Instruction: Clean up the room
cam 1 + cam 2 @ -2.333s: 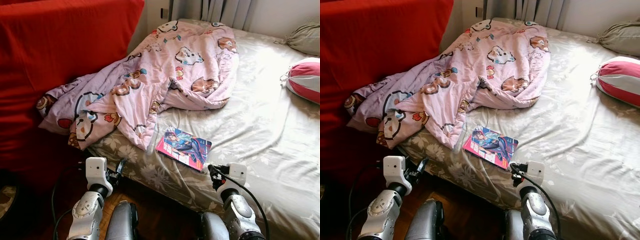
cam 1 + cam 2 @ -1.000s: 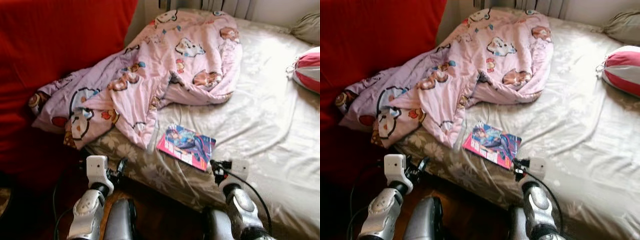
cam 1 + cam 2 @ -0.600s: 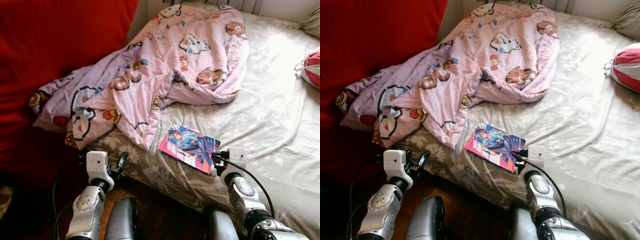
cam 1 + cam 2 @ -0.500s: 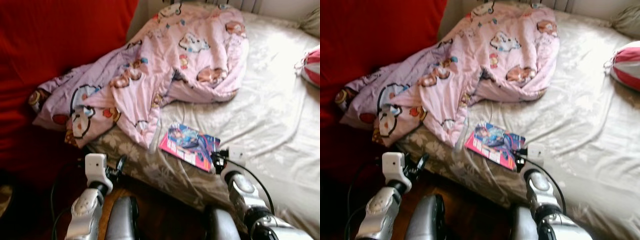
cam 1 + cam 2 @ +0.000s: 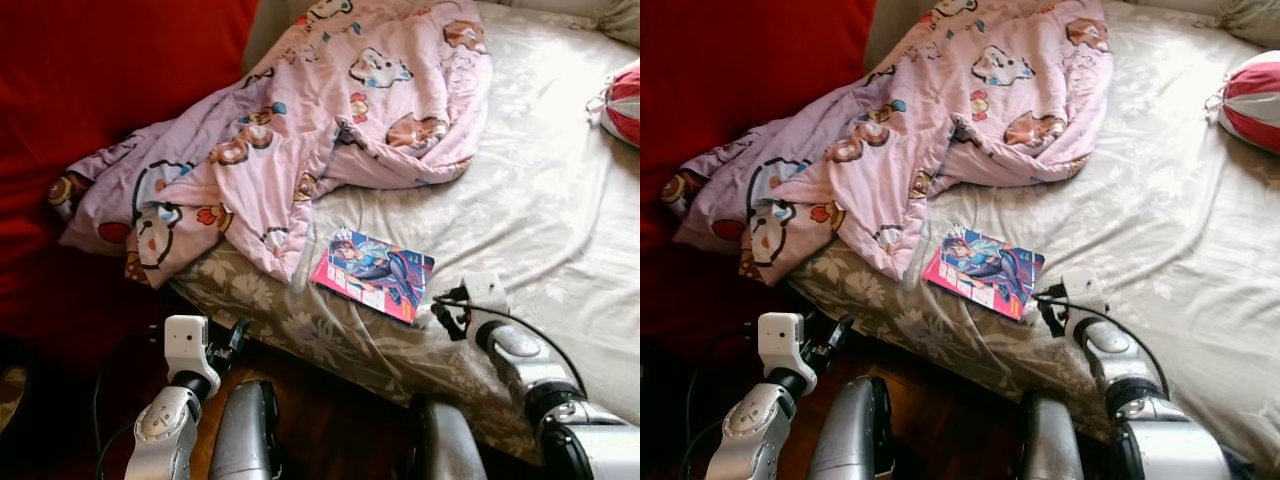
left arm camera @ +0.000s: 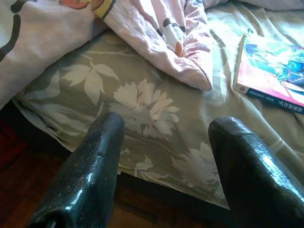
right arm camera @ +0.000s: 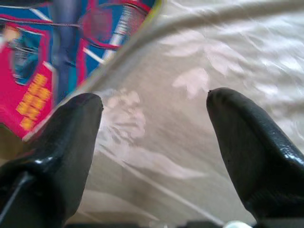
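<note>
Left eye view, your comic book [image 5: 373, 275] lying flat on the bed [image 5: 560, 220] just below the pink blanket [image 5: 300, 130], your right gripper [image 7: 154, 118] beside the book's edge, fingers spread, your left gripper [image 6: 164, 142] near the bed's edge, fingers spread apart.

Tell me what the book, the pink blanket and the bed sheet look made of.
Book: glossy printed paper cover, thin, likely a paperback or comic. Pink blanket: soft padded fabric, matte, cartoon print, heavily rumpled. Bed sheet: smooth woven cloth with a slight sheen, pale floral pattern, creased.
</note>
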You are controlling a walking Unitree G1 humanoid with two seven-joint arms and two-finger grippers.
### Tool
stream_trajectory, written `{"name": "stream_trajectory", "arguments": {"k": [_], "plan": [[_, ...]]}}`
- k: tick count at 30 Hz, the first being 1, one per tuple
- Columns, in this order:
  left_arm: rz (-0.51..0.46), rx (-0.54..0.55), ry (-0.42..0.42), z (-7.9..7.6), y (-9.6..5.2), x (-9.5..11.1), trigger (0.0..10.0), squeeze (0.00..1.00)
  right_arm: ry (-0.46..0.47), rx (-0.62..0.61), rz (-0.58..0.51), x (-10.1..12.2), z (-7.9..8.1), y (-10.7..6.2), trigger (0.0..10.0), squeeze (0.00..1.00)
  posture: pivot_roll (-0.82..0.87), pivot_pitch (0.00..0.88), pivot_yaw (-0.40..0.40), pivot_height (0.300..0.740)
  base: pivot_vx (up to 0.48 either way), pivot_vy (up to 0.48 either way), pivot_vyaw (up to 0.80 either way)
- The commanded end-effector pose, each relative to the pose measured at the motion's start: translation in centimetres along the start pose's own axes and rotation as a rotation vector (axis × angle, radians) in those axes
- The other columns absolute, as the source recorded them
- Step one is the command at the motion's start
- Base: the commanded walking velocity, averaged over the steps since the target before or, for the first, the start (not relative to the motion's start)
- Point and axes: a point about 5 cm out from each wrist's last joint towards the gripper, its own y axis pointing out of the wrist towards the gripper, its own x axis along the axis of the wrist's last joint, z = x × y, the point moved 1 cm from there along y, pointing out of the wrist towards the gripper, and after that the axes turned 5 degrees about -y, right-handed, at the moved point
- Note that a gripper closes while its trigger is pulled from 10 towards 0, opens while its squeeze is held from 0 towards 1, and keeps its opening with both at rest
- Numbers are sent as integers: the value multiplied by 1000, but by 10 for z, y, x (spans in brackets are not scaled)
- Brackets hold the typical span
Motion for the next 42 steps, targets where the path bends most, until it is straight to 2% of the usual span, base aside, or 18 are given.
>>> {"name": "stream_trajectory", "arguments": {"k": [1,3,9,16,22,29,30,31,32,33,34,35,36,41,42], "plan": [[25,2,5,4,-6,-3,10000,0,-10,66,26,-5,9,1,10000,0,184,232,49,576,0,0,0],[27,-4,7,3,-7,-2,10000,0,-40,89,18,-2,10,1,10000,0,192,233,53,576,0,0,0],[33,-7,15,4,-10,1,10000,0,-53,156,9,4,10,1,10000,0,205,234,59,576,0,0,0],[51,0,18,6,-15,-2,10000,0,-140,138,60,2,5,0,10000,0,213,241,59,576,0,0,0],[61,0,18,5,-19,-2,10000,0,-103,122,61,1,7,1,10000,0,220,248,59,576,0,0,0],[63,2,22,4,-20,-2,10000,0,-118,152,75,-3,15,2,10000,0,236,258,56,576,0,0,0],[65,5,22,5,-21,-2,10000,0,-118,156,75,-3,16,2,3647,0,239,258,56,576,0,0,0],[66,6,22,5,-21,-2,10000,0,-118,158,75,-4,17,2,3647,0,239,258,56,576,0,0,0],[67,8,22,5,-21,-2,10000,0,-118,164,74,-4,18,2,0,0,239,258,56,576,0,0,0],[67,9,22,5,-22,-2,10000,0,-118,167,74,-4,19,2,0,0,244,261,55,576,0,0,0],[68,11,22,6,-22,-2,10000,0,-126,168,76,-4,20,3,2157,0,244,261,55,576,0,0,0],[68,13,22,6,-22,-2,10000,0,-134,167,79,-5,20,3,6980,0,244,261,55,576,0,0,0],[69,15,22,6,-23,-2,10000,0,-144,162,85,-5,20,3,10000,0,245,263,54,576,0,0,0],[74,16,20,5,-23,-3,10000,0,-150,152,89,-6,19,3,10000,0,247,266,53,576,0,0,0],[74,16,19,5,-23,-3,10000,0,-152,154,90,-6,20,3,8000,0,247,266,53,576,0,0,0]]}}
